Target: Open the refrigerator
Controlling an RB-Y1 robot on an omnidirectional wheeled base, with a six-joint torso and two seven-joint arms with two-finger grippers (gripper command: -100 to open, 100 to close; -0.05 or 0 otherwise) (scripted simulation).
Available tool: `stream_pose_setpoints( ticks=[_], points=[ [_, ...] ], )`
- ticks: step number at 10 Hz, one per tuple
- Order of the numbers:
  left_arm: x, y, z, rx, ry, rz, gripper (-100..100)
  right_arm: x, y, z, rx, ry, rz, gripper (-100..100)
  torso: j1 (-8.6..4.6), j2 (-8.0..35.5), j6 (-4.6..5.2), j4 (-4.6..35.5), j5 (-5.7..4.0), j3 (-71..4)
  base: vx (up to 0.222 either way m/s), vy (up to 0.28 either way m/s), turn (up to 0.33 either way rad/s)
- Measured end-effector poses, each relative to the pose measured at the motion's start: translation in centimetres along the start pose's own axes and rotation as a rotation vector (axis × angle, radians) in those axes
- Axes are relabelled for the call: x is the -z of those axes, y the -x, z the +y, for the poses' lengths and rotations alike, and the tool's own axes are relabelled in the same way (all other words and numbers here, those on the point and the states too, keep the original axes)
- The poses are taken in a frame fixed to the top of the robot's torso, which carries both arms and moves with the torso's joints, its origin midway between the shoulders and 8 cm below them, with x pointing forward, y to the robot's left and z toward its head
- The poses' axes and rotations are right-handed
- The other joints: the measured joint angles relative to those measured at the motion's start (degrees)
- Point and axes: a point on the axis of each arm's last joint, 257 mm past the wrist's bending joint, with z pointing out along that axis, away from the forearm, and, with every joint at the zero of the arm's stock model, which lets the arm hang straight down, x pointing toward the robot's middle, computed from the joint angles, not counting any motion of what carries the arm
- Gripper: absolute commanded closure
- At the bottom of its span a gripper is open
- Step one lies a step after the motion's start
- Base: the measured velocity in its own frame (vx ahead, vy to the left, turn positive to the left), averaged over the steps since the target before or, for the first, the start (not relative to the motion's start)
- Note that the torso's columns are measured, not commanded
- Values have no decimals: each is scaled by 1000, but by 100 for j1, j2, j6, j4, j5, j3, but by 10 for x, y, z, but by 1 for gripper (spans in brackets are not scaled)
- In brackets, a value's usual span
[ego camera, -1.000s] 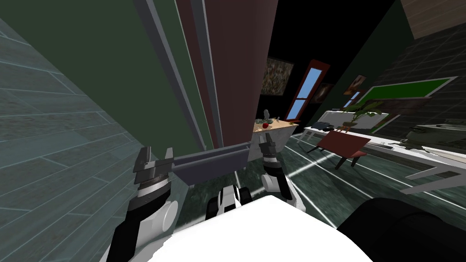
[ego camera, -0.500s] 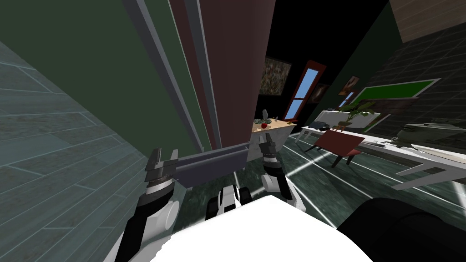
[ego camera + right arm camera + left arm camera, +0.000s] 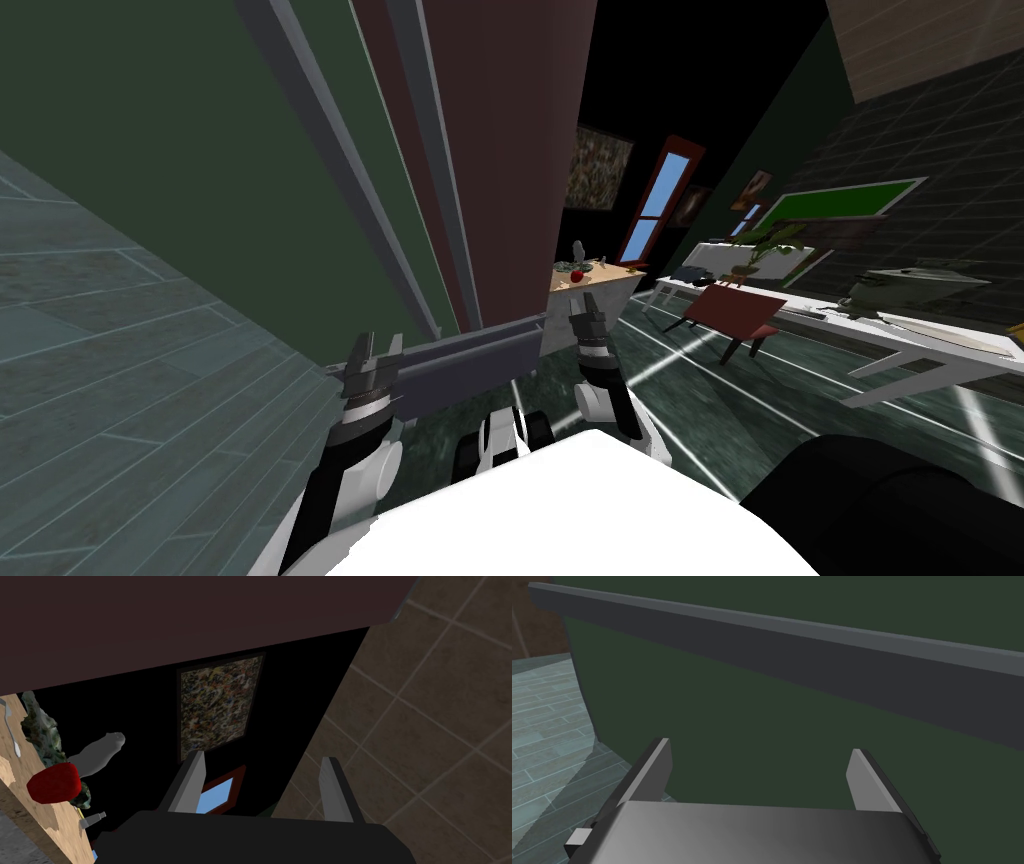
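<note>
Close in front, left of centre, rises the refrigerator (image 3: 200, 180), its dark green door crossed by a long grey handle bar (image 3: 812, 661). The left gripper (image 3: 759, 746) faces that door, fingers spread, with the bar beyond their tips. The right gripper (image 3: 261, 757), also spread, hangs beside a maroon panel (image 3: 520, 150).

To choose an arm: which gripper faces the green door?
The left gripper: it faces the green door; the right gripper points past the maroon panel.

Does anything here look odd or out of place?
Only the black area right of the dark red panel: a framed picture and a window hang in it with no wall drawn. Nothing looks spilled or broken; the overall slant is the camera's.
</note>
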Motion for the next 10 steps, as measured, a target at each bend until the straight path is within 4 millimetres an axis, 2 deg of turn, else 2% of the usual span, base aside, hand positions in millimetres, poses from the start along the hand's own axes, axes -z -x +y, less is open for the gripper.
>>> stream_pose_setpoints(
  ticks=[10],
  points=[
    [35,-19,70,50,83,22,-100,0,0,0,0,0,0,0,2,0,1,0,1,0,36,-20,-51]
  ],
)
